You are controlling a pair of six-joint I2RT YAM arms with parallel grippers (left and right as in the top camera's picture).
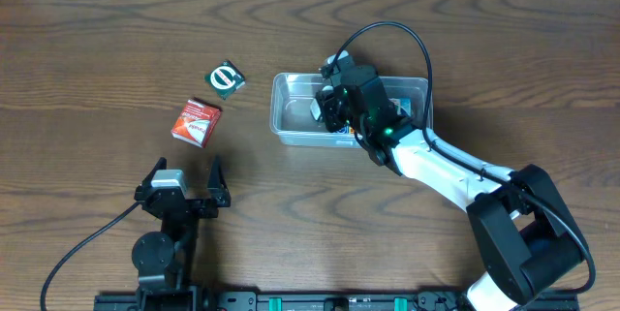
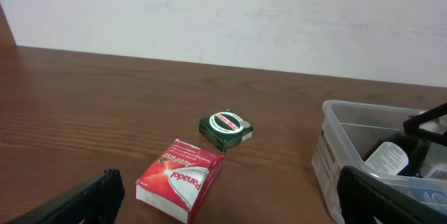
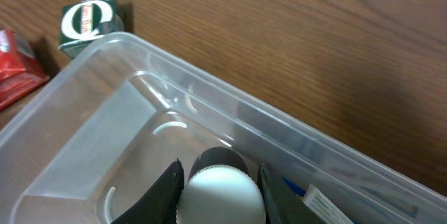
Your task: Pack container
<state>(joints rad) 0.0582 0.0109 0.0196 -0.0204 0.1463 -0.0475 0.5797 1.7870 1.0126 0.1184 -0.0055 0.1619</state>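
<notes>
The clear plastic container [image 1: 291,108] stands right of the table's middle; it also shows in the left wrist view [image 2: 335,147] and the right wrist view [image 3: 105,105]. My right gripper [image 1: 329,108] is inside it, shut on a dark bottle with a white cap [image 3: 222,192], as the right wrist view [image 3: 218,189] shows. A blue-and-white packet [image 3: 321,199] lies in the container beside it. A red Panadol box [image 1: 197,122] and a small green box [image 1: 226,78] lie on the table left of the container. My left gripper [image 1: 184,190] is open and empty, near the front edge.
The red box [image 2: 179,178] lies just ahead of my left fingers, the green box [image 2: 225,129] beyond it. A white wall rises behind the table's far edge. The right arm's black cable arches over the container.
</notes>
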